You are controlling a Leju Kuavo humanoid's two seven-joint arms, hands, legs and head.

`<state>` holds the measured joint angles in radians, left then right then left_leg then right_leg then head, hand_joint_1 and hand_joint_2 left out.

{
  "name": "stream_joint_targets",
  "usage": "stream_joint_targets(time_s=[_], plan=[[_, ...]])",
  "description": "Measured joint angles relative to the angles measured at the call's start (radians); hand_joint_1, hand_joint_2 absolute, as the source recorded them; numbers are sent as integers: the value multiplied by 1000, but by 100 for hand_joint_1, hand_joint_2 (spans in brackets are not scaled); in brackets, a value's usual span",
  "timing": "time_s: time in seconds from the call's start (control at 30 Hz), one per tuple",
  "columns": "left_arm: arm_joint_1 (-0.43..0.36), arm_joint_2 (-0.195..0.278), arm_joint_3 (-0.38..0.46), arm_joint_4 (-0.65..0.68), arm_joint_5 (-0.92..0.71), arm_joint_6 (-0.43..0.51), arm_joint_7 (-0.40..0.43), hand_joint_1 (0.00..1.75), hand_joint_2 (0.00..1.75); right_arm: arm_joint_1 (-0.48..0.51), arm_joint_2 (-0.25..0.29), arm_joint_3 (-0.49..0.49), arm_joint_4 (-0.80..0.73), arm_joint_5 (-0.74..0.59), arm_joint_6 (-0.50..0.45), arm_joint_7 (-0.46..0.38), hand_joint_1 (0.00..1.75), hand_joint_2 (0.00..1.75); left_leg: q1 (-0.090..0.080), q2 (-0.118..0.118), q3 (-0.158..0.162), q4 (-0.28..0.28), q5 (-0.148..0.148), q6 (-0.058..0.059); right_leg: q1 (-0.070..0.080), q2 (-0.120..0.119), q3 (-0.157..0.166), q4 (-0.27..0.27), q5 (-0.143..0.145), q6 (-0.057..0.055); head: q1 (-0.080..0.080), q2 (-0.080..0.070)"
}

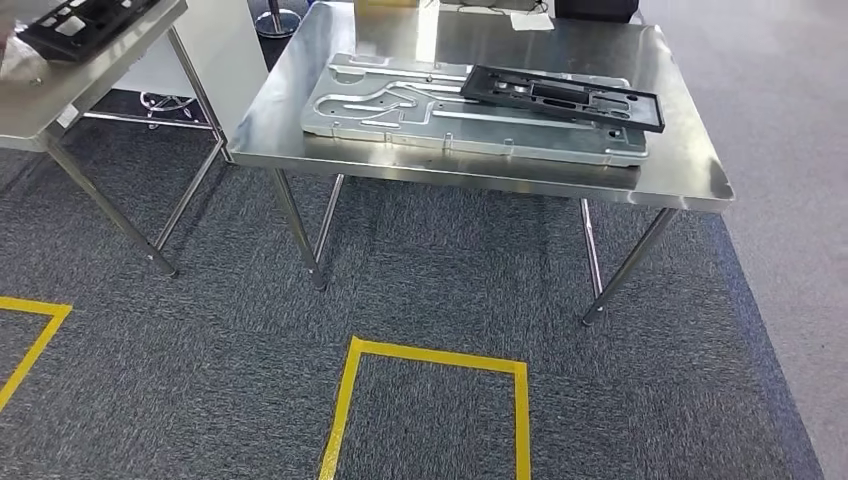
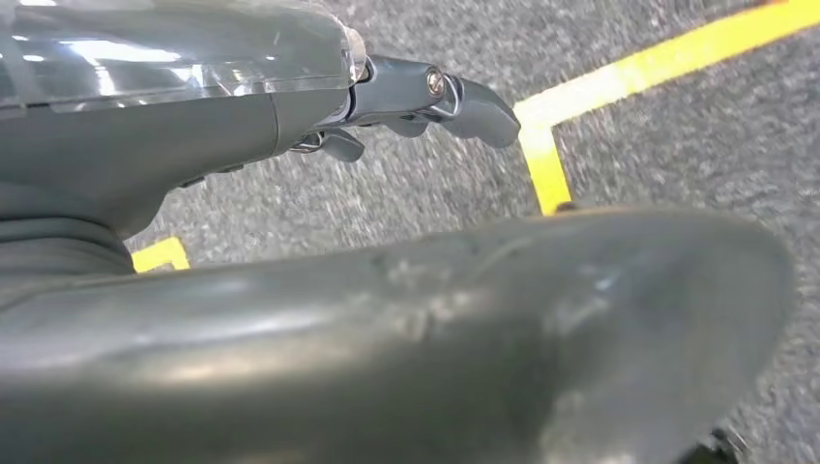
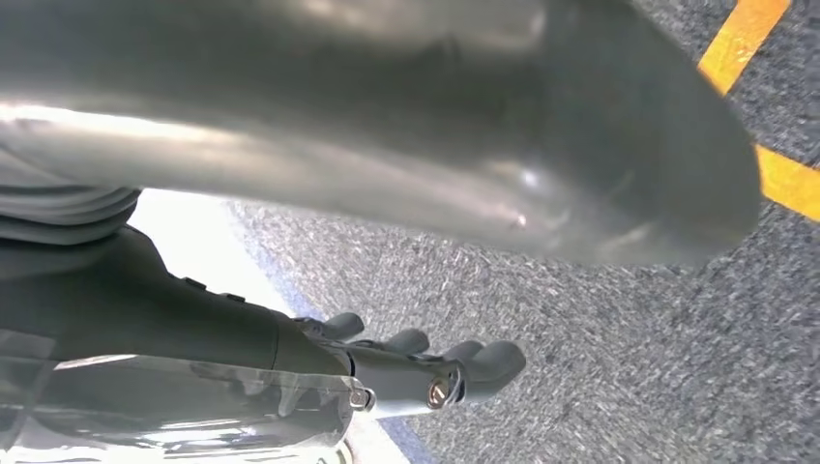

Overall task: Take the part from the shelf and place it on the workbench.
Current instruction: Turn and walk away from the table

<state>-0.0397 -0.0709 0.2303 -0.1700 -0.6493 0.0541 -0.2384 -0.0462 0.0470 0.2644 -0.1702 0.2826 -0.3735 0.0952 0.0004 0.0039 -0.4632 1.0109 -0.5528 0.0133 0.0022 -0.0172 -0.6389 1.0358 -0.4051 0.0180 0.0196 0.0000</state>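
Note:
A flat black frame-shaped part (image 1: 562, 97) lies on a large embossed silver metal plate (image 1: 400, 110), which rests on the steel workbench (image 1: 690, 150) straight ahead in the head view. A second black part (image 1: 85, 22) sits on another steel table (image 1: 60, 90) at the far left. In the left wrist view my left hand (image 2: 174, 135) hangs over the grey carpet with its fingers (image 2: 464, 101) apart and nothing in it. My right hand (image 3: 193, 319) hangs the same way in the right wrist view, fingers (image 3: 464, 362) loosely spread, holding nothing.
Grey carpet lies between me and the workbench, marked with a yellow taped square (image 1: 436, 357) in front and another yellow corner (image 1: 35, 335) at the left. The table legs (image 1: 300, 230) stand on the carpet. Pale smooth floor (image 1: 790, 150) runs along the right.

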Motion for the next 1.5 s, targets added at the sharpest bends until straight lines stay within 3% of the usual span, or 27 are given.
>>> stream_joint_targets(time_s=[0.07,0.17,0.2,0.23,0.27,0.33,0.4,0.47,0.53,0.57,0.63,0.7,0.73,0.77,0.83,0.87,0.93,0.97,1.03,1.1,1.2,1.23,1.27,1.3,1.37,1.43,1.5], plan=[[0,0,1,1,0,0,2,0,0,1,-2,0,2,0,1,2,0,0,3,5,-18,-4,22,18,-4,5,-12,20,-30,12,-2,0],[-2,0,1,1,0,-2,3,0,0,2,-4,0,4,1,9,5,0,0,6,7,-65,-5,62,29,-12,11,-49,167,-181,29,3,0],[-1,0,1,1,-1,-4,3,0,0,2,-4,0,4,2,13,5,0,0,6,7,-81,-4,74,28,-14,11,-55,222,-208,32,3,0],[0,0,1,1,-2,-6,4,0,0,1,-4,0,4,2,16,6,0,0,6,7,-98,-2,87,26,-15,11,-50,256,-208,34,3,0],[0,0,2,1,-2,-9,4,0,0,1,-4,0,4,4,20,6,0,0,6,8,-114,0,99,24,-15,11,-29,258,-187,33,3,0],[0,-1,2,1,-3,-13,5,0,0,1,-4,0,4,7,28,6,0,0,6,7,-141,2,120,19,-15,13,64,159,-135,27,3,0],[0,-2,2,1,-5,-14,5,0,0,-1,-5,0,4,11,33,4,0,0,3,6,-157,3,139,10,-10,15,175,5,-135,16,2,0],[0,-2,2,1,-6,-15,6,0,0,-2,-5,0,4,14,34,3,0,0,3,7,-164,0,160,-3,-3,17,216,-73,-149,4,2,0],[1,-2,2,1,-7,-15,7,0,0,-2,-5,1,5,15,35,3,0,0,5,6,-169,-3,171,-16,-3,14,203,-81,-132,-12,4,0],[1,-2,2,1,-7,-14,8,0,0,-3,-5,1,5,15,35,3,0,0,6,5,-176,9,153,-21,-4,11,194,-82,-121,-22,4,0],[2,-2,2,1,-7,-14,8,0,0,-4,-5,1,5,16,35,3,0,0,8,3,-202,91,61,-27,-5,6,167,-82,-97,-38,2,0],[4,-2,2,1,-7,-15,8,0,0,-2,-5,1,6,16,35,4,0,0,8,3,-230,223,-29,-31,0,5,132,-75,-75,-44,0,0],[5,-2,2,1,-8,-15,8,0,0,-1,-5,1,6,16,35,4,0,0,8,3,-232,273,-41,-32,3,4,111,-69,-63,-45,0,0],[5,-2,2,1,-9,-15,8,0,0,0,-5,1,6,16,35,4,0,0,8,3,-220,296,-28,-31,5,4,90,-61,-53,-44,0,0],[3,-2,2,1,-11,-15,8,0,0,-1,-5,1,6,16,35,4,0,0,6,3,-146,238,24,-22,9,5,50,-44,-35,-42,0,0],[1,-2,2,0,-11,-14,8,0,0,-1,-4,1,6,16,36,4,0,0,3,3,-86,167,31,-15,12,5,34,-35,-28,-40,0,0],[-3,0,2,0,-12,-14,9,0,0,-2,-1,1,6,16,37,4,0,0,-4,4,15,23,6,-2,14,3,12,-19,-13,-31,0,0],[-4,0,2,-1,-12,-13,9,0,0,-2,0,1,5,16,37,5,0,0,-7,4,38,-18,-7,3,14,2,7,-16,-4,-26,0,0],[-3,-1,2,-1,-12,-14,10,0,0,-1,0,1,6,17,41,6,0,0,-7,6,31,-36,3,12,10,1,1,-16,11,-13,-1,0],[-3,-3,2,0,-13,-14,11,0,0,0,-1,1,7,18,47,10,0,0,-2,9,11,-41,29,23,6,8,-14,12,-31,2,-2,0],[-2,-3,2,0,-13,-16,12,0,0,1,-1,2,8,20,51,17,0,0,0,12,-34,-41,66,31,-7,14,-56,169,-174,19,0,0],[-1,-3,2,0,-13,-17,13,0,0,1,-1,2,8,20,51,19,0,0,1,12,-50,-39,79,30,-12,14,-64,224,-195,24,1,0],[0,-4,2,0,-13,-18,13,0,0,1,-1,3,8,21,52,21,0,0,2,12,-68,-36,91,27,-17,14,-60,260,-194,29,1,0],[0,-4,2,0,-13,-19,14,0,0,0,-1,3,8,22,54,21,0,0,4,12,-86,-32,101,23,-21,14,-39,257,-171,33,1,0],[-1,-4,2,0,-13,-20,15,0,0,0,-1,3,8,25,59,23,0,0,9,11,-117,-19,117,13,-29,14,57,149,-118,40,1,0],[-1,-5,2,-1,-14,-21,17,0,0,-2,0,3,8,29,64,24,0,0,10,10,-138,-6,130,-1,-29,17,159,-1,-120,35,1,0],[-1,-6,2,-1,-17,-20,20,0,0,-3,1,5,7,33,68,24,0,0,10,10,-146,-5,144,-15,-22,21,190,-64,-137,18,2,0]])
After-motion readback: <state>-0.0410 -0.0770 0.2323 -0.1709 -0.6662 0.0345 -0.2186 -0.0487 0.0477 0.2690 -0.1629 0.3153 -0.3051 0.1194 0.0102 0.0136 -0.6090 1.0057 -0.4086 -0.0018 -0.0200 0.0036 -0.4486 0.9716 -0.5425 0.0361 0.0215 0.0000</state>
